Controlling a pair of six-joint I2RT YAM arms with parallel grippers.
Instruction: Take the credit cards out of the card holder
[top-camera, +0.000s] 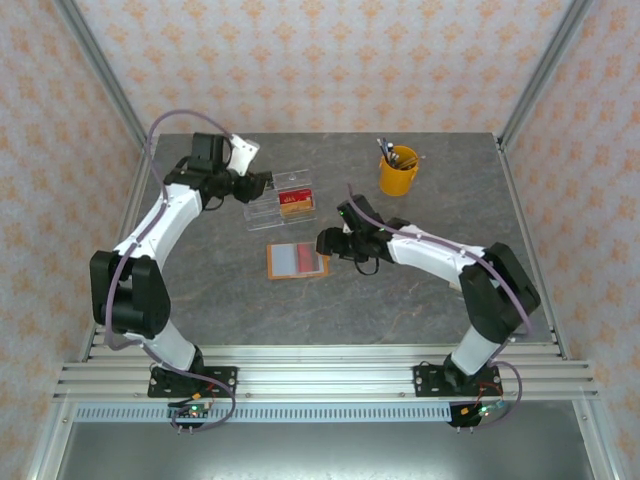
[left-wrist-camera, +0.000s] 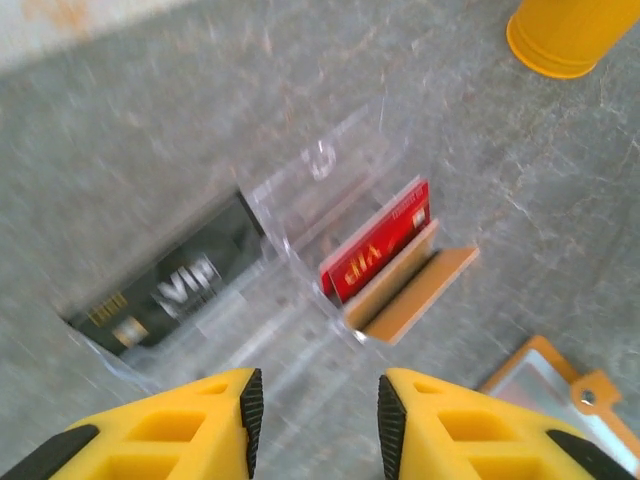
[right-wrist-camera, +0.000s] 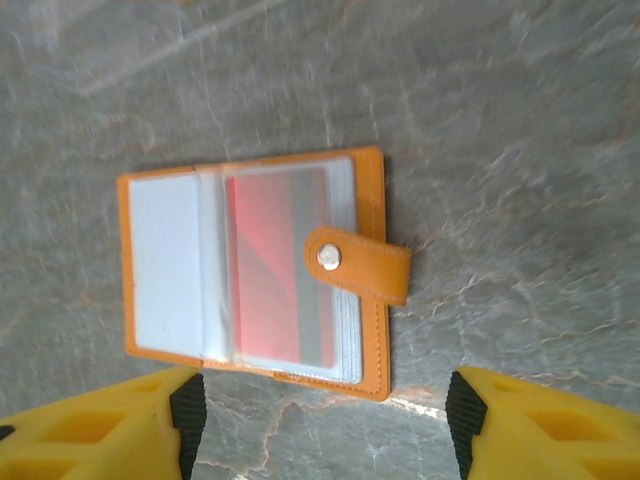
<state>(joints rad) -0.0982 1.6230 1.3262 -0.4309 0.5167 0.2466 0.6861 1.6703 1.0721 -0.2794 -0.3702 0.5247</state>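
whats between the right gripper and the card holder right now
Just a strip of bare grey table. In the right wrist view, the open right gripper sits just off the near edge of the card holder, and nothing lies between them.

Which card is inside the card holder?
The red card under the card holder's sleeve; the black VIP card and red VIP card are in the tray.

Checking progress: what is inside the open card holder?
A red card shows through clear sleeves in the card holder. Any cards beneath it are hidden by the stacked sleeves.
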